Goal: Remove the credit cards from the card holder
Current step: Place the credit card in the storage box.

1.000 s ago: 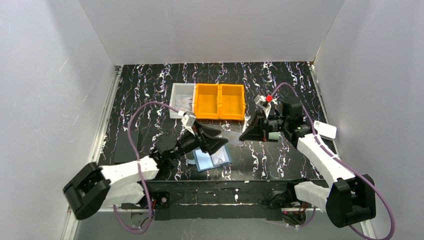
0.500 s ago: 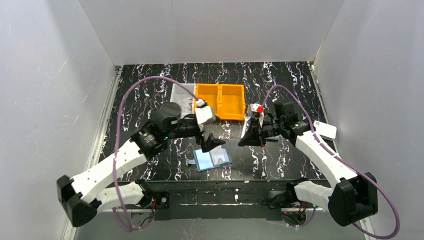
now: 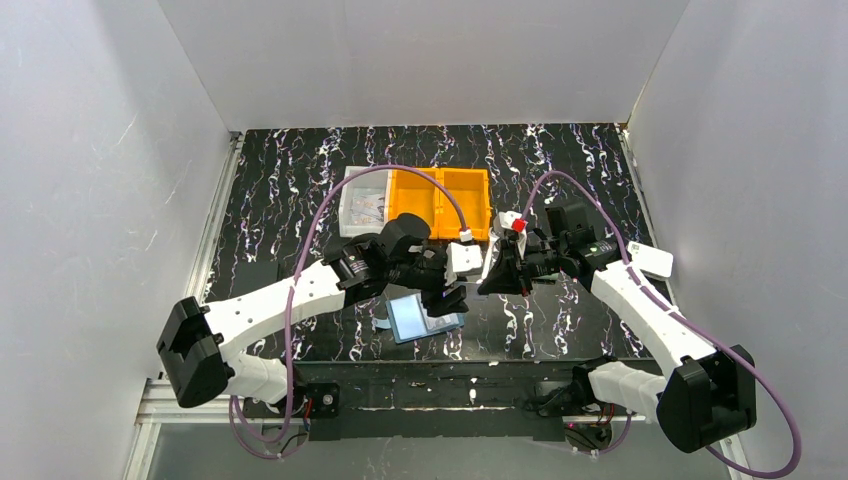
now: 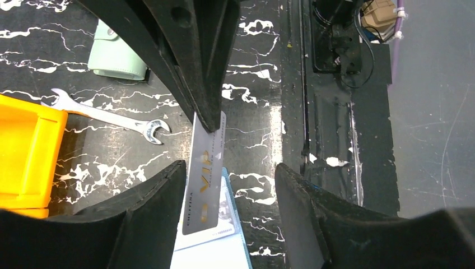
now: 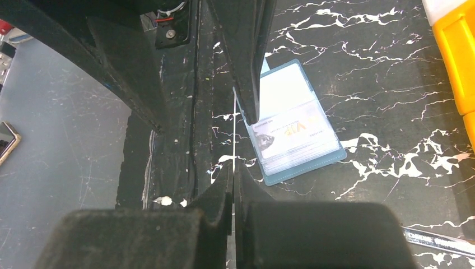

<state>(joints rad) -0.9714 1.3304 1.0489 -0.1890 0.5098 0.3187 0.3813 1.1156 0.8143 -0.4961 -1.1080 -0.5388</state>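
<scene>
The blue card holder (image 3: 425, 316) lies open on the table, with a pale credit card (image 5: 291, 134) still in its pocket. My right gripper (image 3: 490, 278) is shut on another grey credit card (image 4: 203, 179) marked VIP and holds it on edge above the holder (image 4: 213, 253). In the right wrist view that card shows only as a thin line (image 5: 233, 123) rising from the right gripper (image 5: 233, 165). My left gripper (image 4: 229, 167) is open. Its fingers stand either side of the held card, and the card is close to the left finger (image 4: 151, 207).
Two orange bins (image 3: 440, 200) and a white tray (image 3: 362, 205) stand behind the holder. A metal wrench (image 4: 112, 115) and a pale green pouch (image 4: 115, 56) lie on the table beyond the grippers. The table's front edge and the arm bases are just below the holder.
The left arm swung right from beside the holder to meet the right gripper, and its jaws now straddle the card. The right gripper stayed shut on the card and shifted slightly left.
</scene>
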